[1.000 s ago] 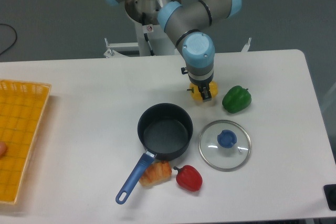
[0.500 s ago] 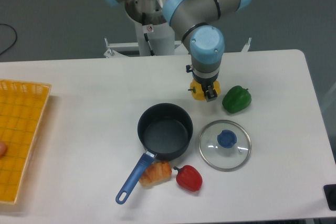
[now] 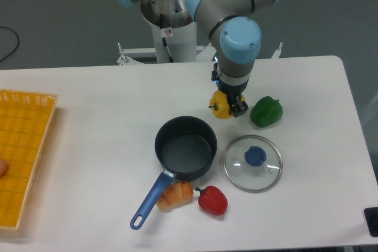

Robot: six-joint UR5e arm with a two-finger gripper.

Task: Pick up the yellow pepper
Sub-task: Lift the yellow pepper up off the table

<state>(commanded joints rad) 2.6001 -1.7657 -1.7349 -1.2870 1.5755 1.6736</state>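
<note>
The yellow pepper (image 3: 221, 109) is small and glossy and sits in my gripper (image 3: 235, 105), just right of the table's centre. The black fingers are closed on its right side, and the pepper sticks out to the lower left with its stem pointing left. It seems to hang well above the white table (image 3: 88, 104), though I cannot see the gap clearly. The wrist hides the top of the pepper.
A green pepper (image 3: 266, 111) lies close to the right of the gripper. A dark pot (image 3: 185, 147) with a blue handle stands just in front, and a glass lid (image 3: 253, 163) lies to its right. A red pepper (image 3: 213, 200) and a croissant (image 3: 175, 195) lie near the front. A yellow basket (image 3: 20, 157) stands at the left edge.
The wrist has risen and shifted slightly right. The yellow pepper has gone with it and now shows more at the gripper's lower left.
</note>
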